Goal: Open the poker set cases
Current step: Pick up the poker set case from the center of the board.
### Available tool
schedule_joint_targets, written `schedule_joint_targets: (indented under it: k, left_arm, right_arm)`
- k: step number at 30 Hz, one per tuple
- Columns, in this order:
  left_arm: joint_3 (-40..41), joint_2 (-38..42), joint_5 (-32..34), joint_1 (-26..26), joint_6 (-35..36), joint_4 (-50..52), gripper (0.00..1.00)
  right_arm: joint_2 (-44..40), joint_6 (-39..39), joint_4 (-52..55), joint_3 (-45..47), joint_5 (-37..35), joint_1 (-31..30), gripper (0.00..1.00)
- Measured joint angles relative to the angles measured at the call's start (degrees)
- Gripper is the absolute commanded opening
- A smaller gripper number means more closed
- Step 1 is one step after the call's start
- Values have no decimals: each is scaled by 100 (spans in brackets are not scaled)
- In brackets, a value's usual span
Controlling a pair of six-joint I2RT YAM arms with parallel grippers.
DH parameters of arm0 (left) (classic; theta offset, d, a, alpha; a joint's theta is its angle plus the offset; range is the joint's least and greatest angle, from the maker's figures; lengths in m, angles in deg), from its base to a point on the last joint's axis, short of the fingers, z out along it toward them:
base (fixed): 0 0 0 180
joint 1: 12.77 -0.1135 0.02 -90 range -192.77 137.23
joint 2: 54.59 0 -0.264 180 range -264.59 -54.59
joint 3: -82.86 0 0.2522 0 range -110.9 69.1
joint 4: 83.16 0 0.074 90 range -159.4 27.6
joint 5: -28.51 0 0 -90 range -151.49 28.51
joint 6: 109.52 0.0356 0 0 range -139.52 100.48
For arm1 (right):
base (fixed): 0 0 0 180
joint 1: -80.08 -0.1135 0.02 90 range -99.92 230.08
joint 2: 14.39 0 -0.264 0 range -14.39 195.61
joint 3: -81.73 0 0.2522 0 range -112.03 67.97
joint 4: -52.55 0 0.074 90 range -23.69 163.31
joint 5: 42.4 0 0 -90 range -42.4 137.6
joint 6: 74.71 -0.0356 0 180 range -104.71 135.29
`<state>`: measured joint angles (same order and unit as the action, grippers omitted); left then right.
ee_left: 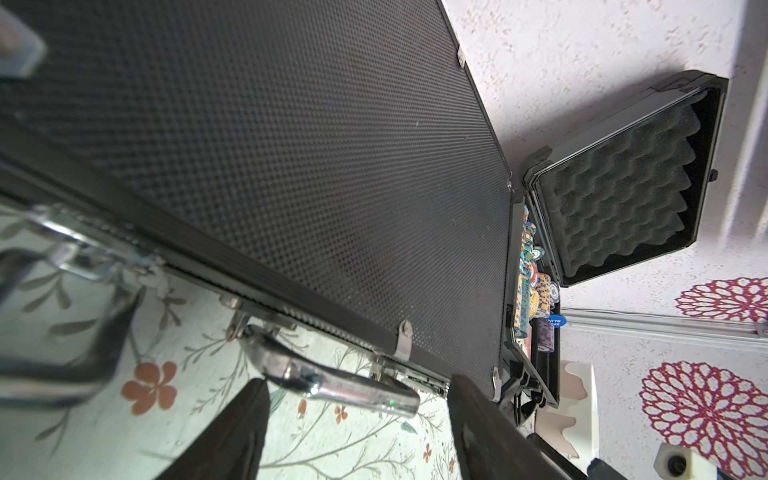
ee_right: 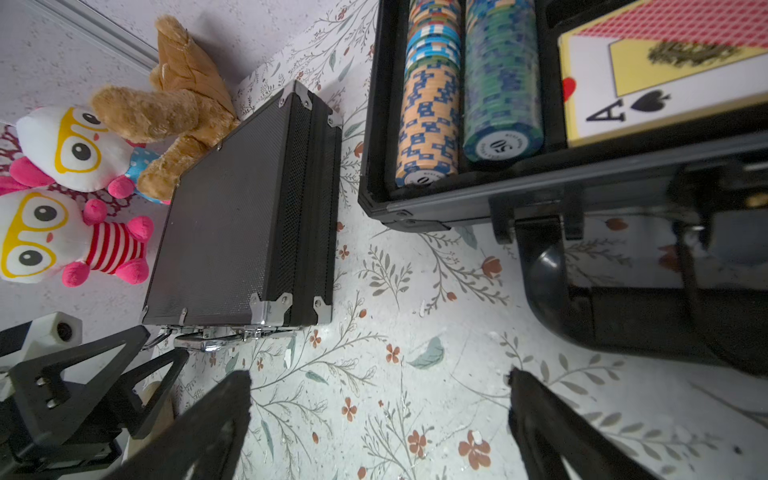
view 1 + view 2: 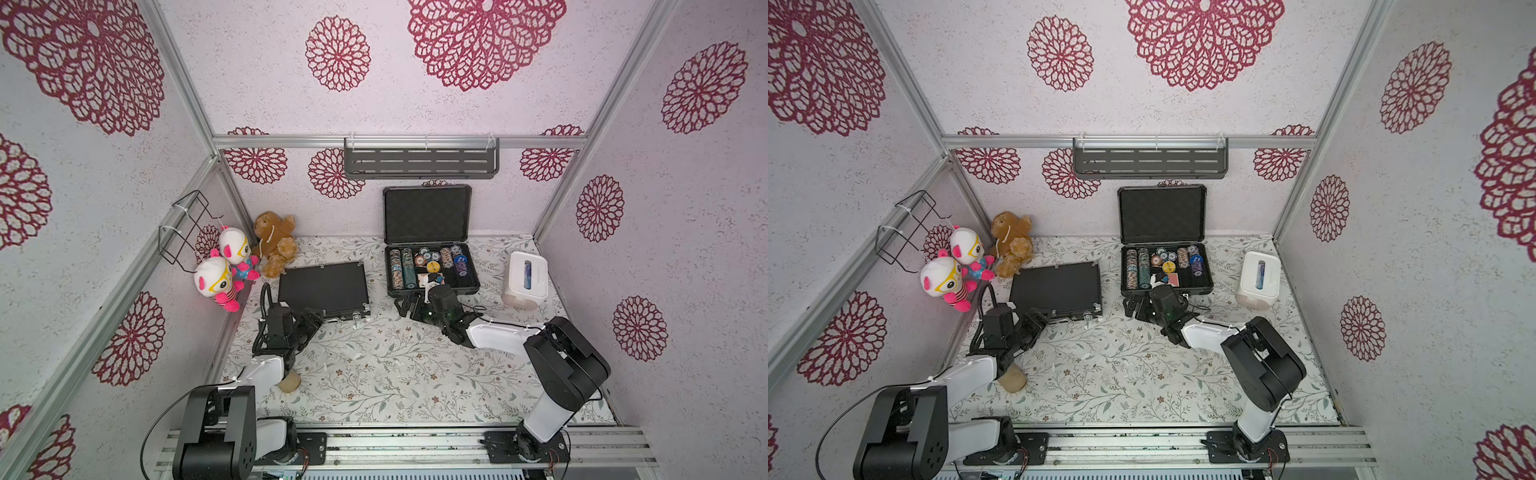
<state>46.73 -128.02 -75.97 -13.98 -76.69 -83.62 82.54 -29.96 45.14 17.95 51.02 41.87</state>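
Top: black case [image 3: 323, 289] is closed and flat, just beside the open grey case [image 3: 426, 214]. Likely stiff and chip-heavy, with a light lid.
Left wrist: left gripper [image 1: 357, 384] is partly open and empty at the black case's handle [image 1: 332, 382]. Judged hold: the latches [image 1: 87, 259], then the lid's front edge.
Right wrist: right gripper [image 2: 377, 374] is wide open and empty, in front of the grey case.

**Surface Finish Findings**

The flat black case [image 1: 291, 166] is showing a matt, dimpled panel. Its handle [image 1: 340, 386] and corner caps [image 2: 270, 305] are gleaming like polished metal. The thicker case [image 2: 457, 199] is carrying soft, matt egg-crate foam in its lid [image 1: 619, 187]. At ten o'clock, the plush toys [image 3: 212, 277] are presenting fuzzy cloth. At two o'clock, the tissue box [image 3: 538, 278] is looking like smooth white plastic.
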Motion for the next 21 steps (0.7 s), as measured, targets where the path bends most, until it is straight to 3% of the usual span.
schedule_joint_targets:
  k: [12,21]
  left_arm:
    - [0,-450,42,0,-79,42,68]
    - [173,-487,249,39,-706,-238,60]
  right_arm:
    - [0,-98,-85,72,2,20,99]
    - [-39,-153,-107,184,-17,37,99]
